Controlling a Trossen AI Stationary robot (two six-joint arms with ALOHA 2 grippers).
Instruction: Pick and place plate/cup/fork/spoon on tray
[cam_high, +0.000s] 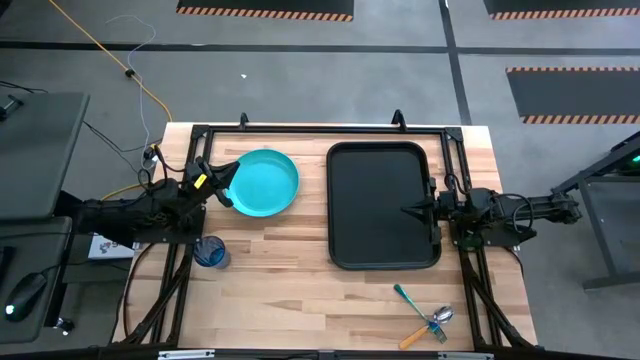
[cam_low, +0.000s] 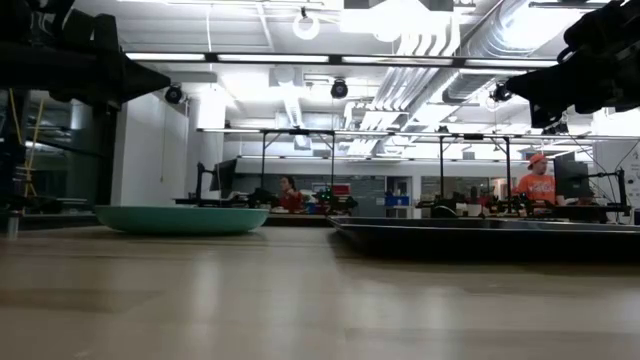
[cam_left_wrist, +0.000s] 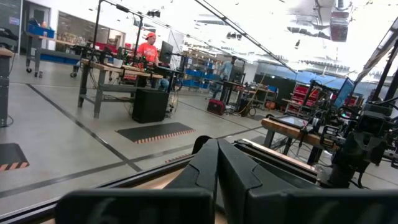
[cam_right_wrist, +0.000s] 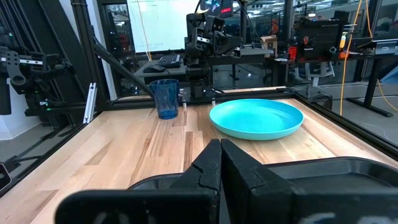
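Note:
The turquoise plate (cam_high: 265, 183) rests flat on the table left of the black tray (cam_high: 384, 205); it also shows in the right wrist view (cam_right_wrist: 257, 119) and low view (cam_low: 181, 219). The dark-blue cup (cam_high: 209, 252) stands upright near the left edge, also in the right wrist view (cam_right_wrist: 165, 98). A green-handled fork (cam_high: 411, 301) and an orange-handled spoon (cam_high: 431, 326) lie crossed at the near right. My left gripper (cam_high: 228, 170) is shut, above the plate's left rim. My right gripper (cam_high: 407, 211) is shut, over the tray's right part.
The tray (cam_right_wrist: 348, 171) lies under my right gripper with its rim near the plate. A black frame (cam_high: 300, 130) runs along the table's far and side edges. Bare wood lies between cup and cutlery at the near side.

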